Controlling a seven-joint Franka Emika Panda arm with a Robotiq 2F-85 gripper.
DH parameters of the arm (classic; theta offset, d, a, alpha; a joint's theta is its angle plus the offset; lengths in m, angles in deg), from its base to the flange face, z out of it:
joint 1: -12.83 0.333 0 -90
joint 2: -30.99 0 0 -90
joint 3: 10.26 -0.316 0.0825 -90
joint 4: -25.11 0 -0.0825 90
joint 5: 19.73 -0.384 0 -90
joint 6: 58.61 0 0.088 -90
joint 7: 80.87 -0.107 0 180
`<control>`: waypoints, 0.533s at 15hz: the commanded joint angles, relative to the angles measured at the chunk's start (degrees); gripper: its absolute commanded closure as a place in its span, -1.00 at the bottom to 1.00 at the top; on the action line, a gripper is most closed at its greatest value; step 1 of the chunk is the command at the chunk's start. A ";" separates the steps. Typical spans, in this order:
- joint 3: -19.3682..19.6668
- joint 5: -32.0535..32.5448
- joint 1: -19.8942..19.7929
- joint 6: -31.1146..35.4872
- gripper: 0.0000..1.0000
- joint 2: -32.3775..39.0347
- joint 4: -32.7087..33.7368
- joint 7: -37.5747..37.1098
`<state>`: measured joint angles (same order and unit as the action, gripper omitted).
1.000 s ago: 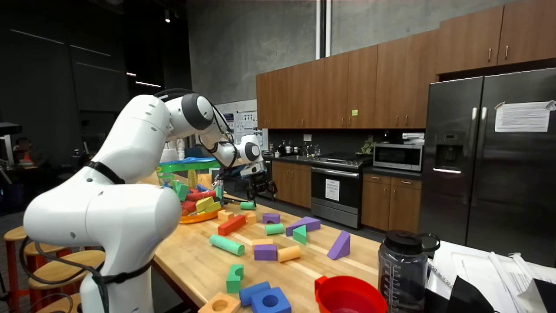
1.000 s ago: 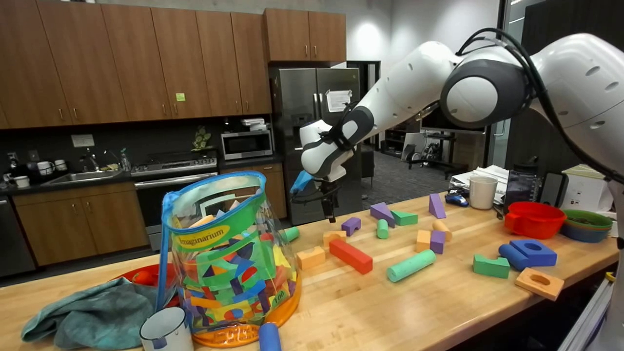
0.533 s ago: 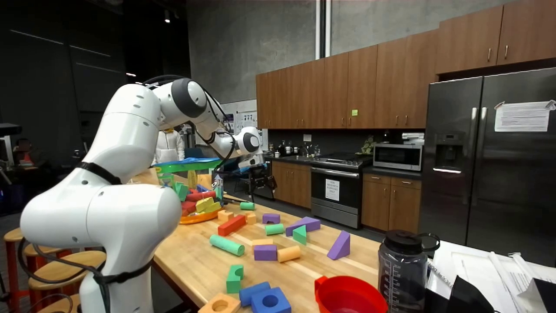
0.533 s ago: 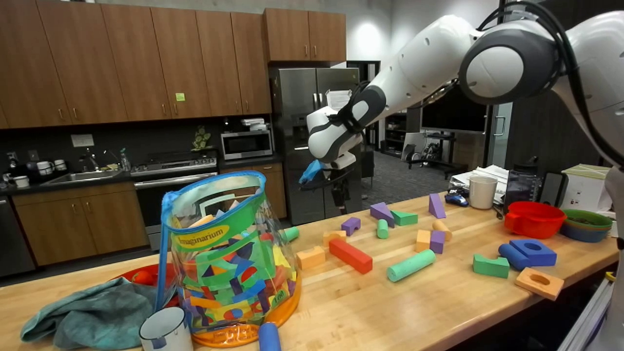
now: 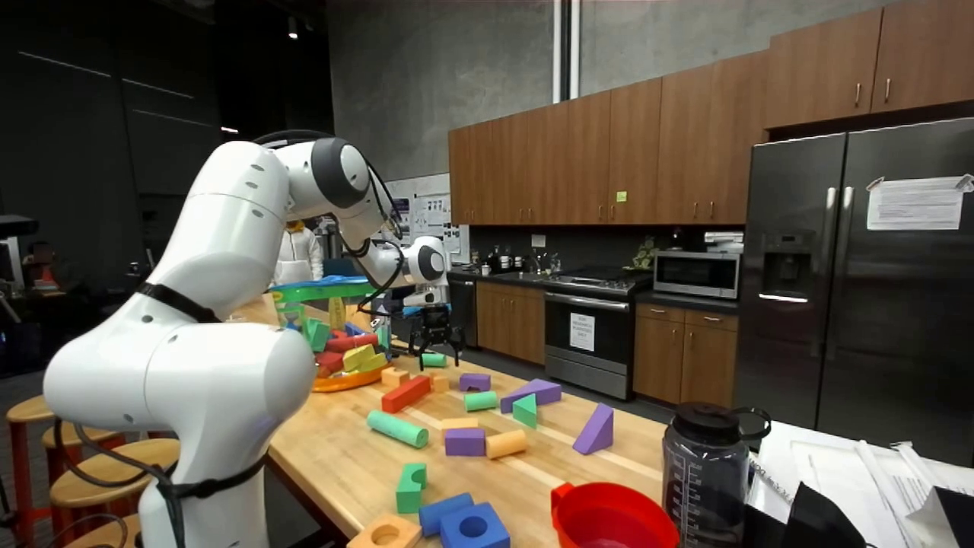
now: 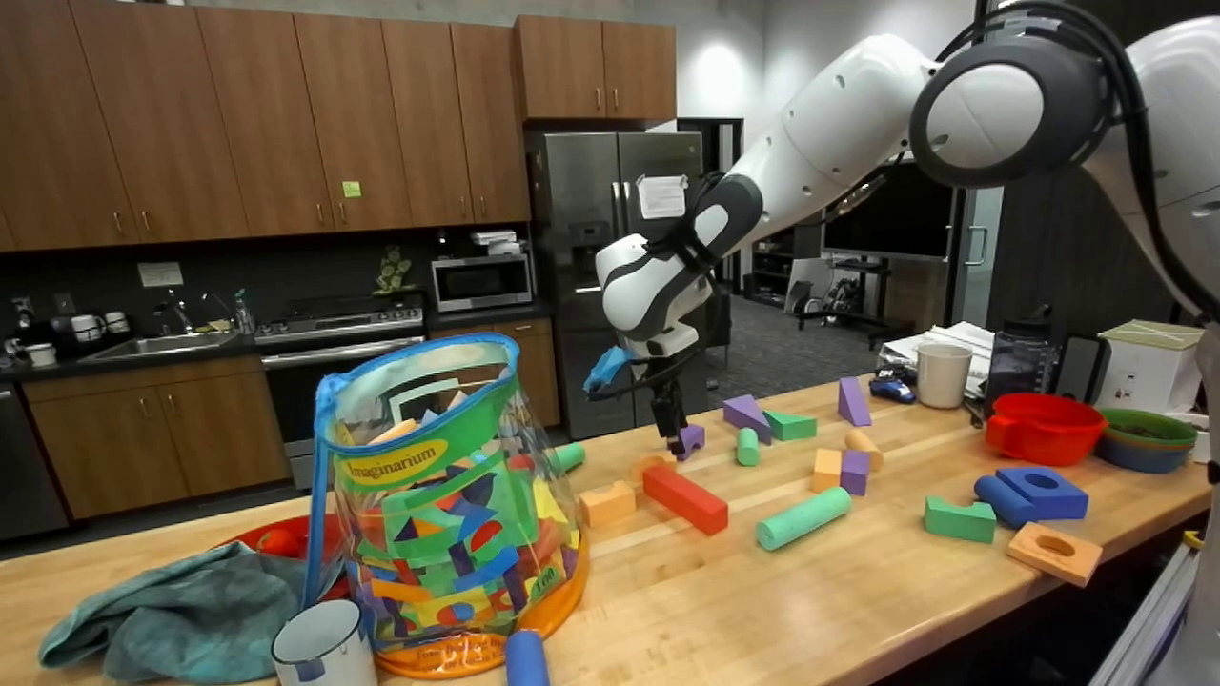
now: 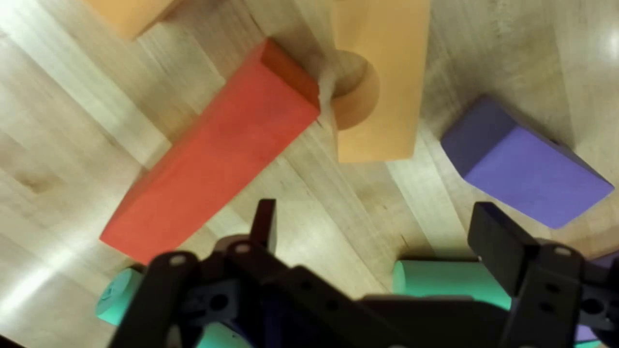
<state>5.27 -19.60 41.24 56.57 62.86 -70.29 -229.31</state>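
- At the upper centre of the wrist view lies the orange notched block, straight ahead of my gripper, with wooden tabletop showing between the two.
- Lower in that frame my fingers stand wide apart, holding nothing.
- What I'd weigh most: the orange notched block's long axis runs up and down the frame, roughly square to the line across my fingertips, so I judge its narrower width faces the gap.
- On its left the red block slants up from the lower left, one corner just beside the notch; on its right sits the purple block, and at lower right the green cylinder lies partly hidden by a finger.
- Right of centre in an exterior view, the gripper appears to hang near the orange notched block; my only arm spans down to it from the upper right.
- Left of centre there, the see-through bag carries a yellow label reading "Imaginarium", and "100" shows lower on its side.
- Elsewhere, the fridge paper and, in an exterior view, the oven notice bear writing too small for me to read surely.
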 commanded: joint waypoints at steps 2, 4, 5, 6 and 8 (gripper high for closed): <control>-9.13 2.11 -6.77 1.29 -1.00 -2.20 -2.21 -0.61; -10.72 2.10 -8.21 2.53 -1.00 -2.07 -2.37 -1.22; -10.48 1.67 -8.19 3.46 -1.00 -2.03 -2.58 -1.16; -7.44 -0.08 -5.91 4.66 -1.00 -1.60 -2.50 -0.42; -6.02 -1.33 -5.09 7.10 -1.00 -1.71 -2.75 -0.43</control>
<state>-2.92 -19.20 34.94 60.41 62.83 -70.94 -229.74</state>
